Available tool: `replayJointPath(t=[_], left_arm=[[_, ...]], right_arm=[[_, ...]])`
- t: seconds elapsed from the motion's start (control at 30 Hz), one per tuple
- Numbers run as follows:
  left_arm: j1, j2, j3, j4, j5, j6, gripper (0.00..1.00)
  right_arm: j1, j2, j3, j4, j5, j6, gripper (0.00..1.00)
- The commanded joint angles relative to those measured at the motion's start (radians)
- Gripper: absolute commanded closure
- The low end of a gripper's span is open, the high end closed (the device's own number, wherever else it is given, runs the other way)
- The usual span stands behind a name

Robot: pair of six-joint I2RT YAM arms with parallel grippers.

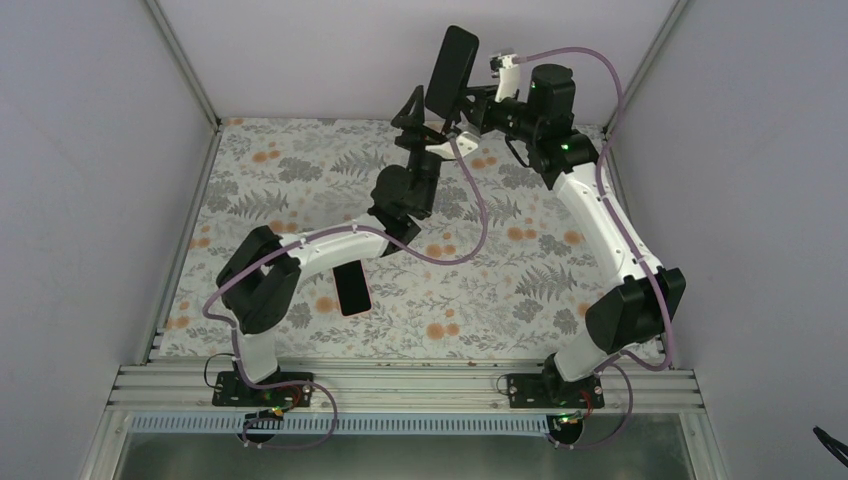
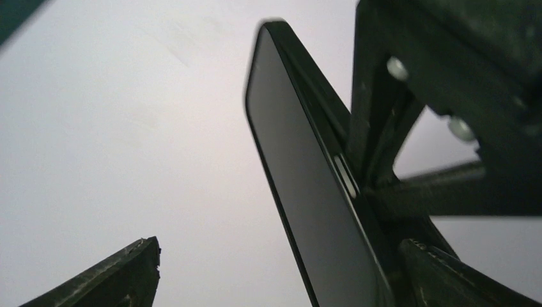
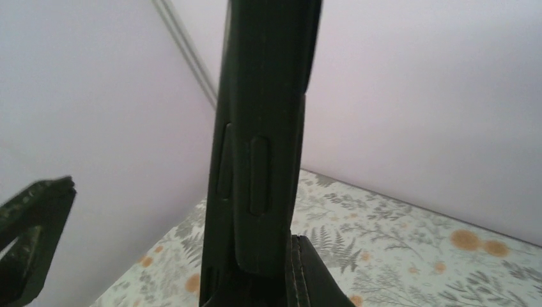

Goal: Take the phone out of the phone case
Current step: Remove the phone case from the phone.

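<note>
A black phone in its black case (image 1: 452,68) is held upright in the air at the back of the table. My right gripper (image 1: 466,103) is shut on its lower end. In the right wrist view the case's side with two button bumps (image 3: 259,160) rises from between my fingers (image 3: 313,275), and my gripper (image 3: 255,284) is mostly hidden behind it. My left gripper (image 1: 418,115) is open just left of the phone. In the left wrist view the dark screen (image 2: 307,211) stands between my fingertips (image 2: 137,265), close to the right one, with my gripper (image 2: 281,249) not touching it on the left.
A second dark, flat, phone-like slab with a pinkish rim (image 1: 352,288) lies on the floral mat (image 1: 520,290), partly under the left forearm. Grey walls enclose the back and sides. The left gripper's finger (image 3: 32,236) shows in the right wrist view.
</note>
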Motion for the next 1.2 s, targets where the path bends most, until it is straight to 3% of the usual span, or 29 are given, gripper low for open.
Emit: replayJointPath(t=[0.0,0.33,0.73,1.0,1.17], left_arm=[[0.009,0.006,0.066,0.438,-0.048,0.230,0.14],[0.007,0.127,0.101,0.609,0.014,0.388,0.40],[0.022,0.128,0.110,0.548,-0.032,0.328,0.66],[0.045,0.077,0.096,0.455,-0.150,0.227,0.66],[0.058,-0.014,0.064,0.189,-0.210,0.027,0.66]], right_arm=[[0.003,0.018,-0.046,-0.095,-0.174,-0.062,0.97],[0.003,0.016,-0.052,-0.253,-0.337,-0.154,0.97],[0.000,-0.041,-0.072,-0.294,-0.384,-0.173,0.97],[-0.004,-0.074,-0.075,-0.286,-0.353,-0.190,0.97],[-0.002,-0.176,-0.167,-0.157,-0.247,-0.208,0.97]])
